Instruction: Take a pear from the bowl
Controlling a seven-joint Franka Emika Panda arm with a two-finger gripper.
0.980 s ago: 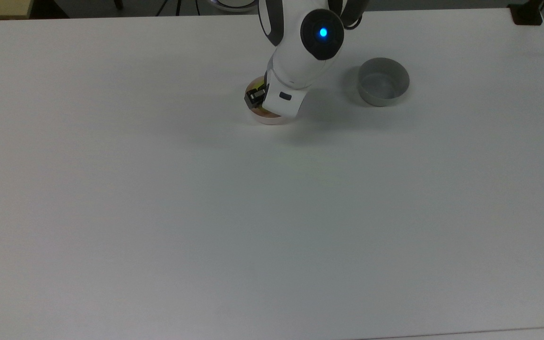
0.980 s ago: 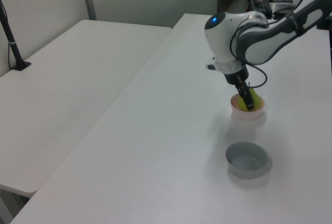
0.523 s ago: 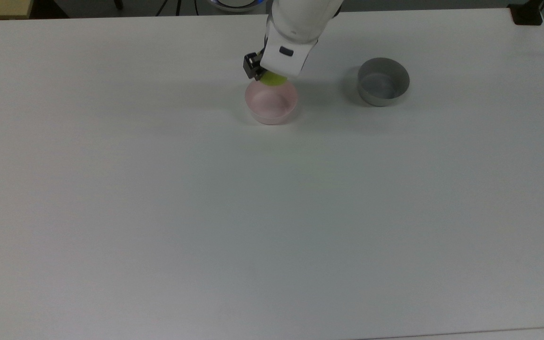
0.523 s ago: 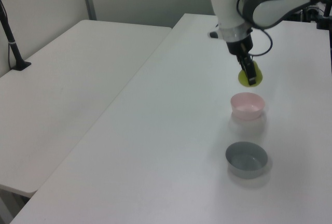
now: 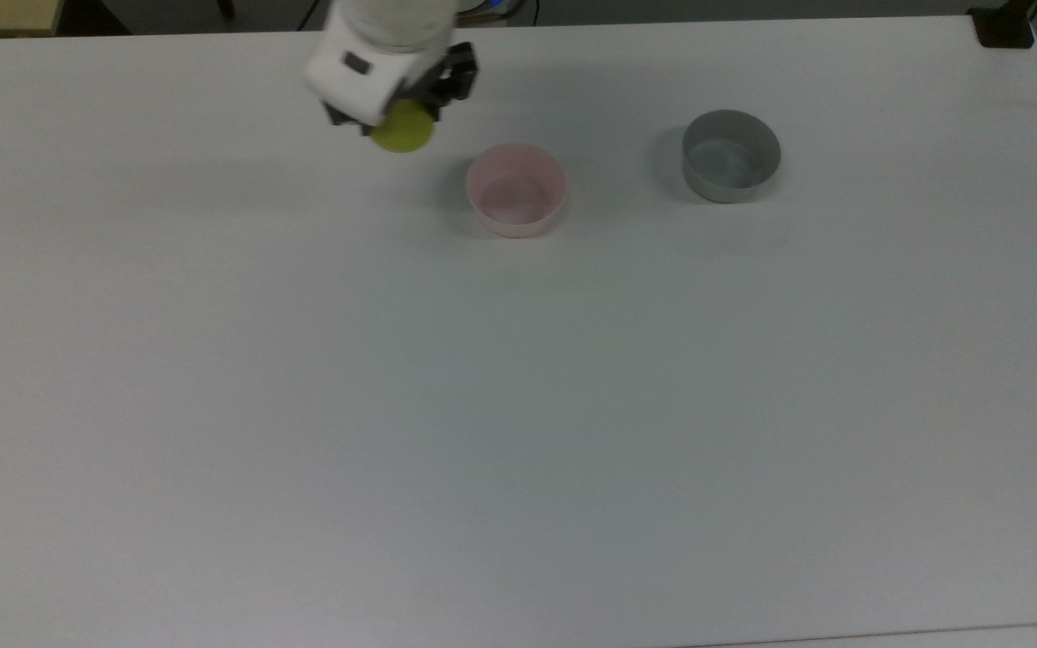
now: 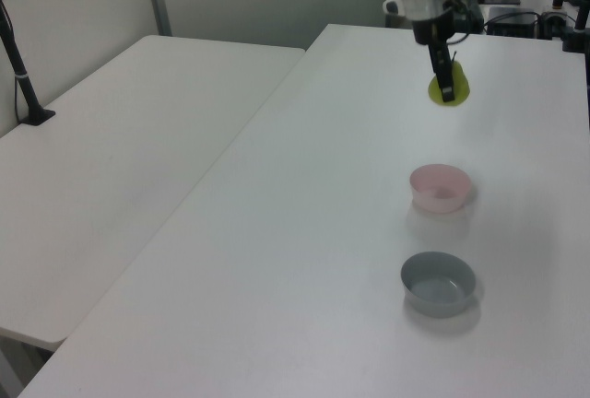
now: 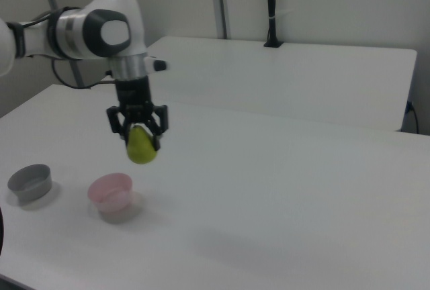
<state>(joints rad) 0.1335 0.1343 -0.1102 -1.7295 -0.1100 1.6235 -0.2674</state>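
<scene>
My gripper point(image 7: 139, 137) clamps the small rounded yellow-green pear point(image 7: 141, 148) high above the white table point(image 5: 518, 405), to the top view's left of the small round pale pink bowl point(image 5: 516, 190); the grey straight-walled bowl point(image 5: 731, 155) sits farther right.

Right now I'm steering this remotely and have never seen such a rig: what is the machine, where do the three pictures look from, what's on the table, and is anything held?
The machine is one white robot arm ending in a two-finger gripper. The top view looks down on the white table; the left view and right view look across it from opposite sides. Two small bowls stand on the table, apart from each other: a pale pink bowl and a grey bowl, both with nothing in them. The gripper is shut on a yellow-green pear and holds it in the air, clear of the pink bowl: off to the top view's left, up and to the right view's right. So the pear is already out of the bowl.
</scene>
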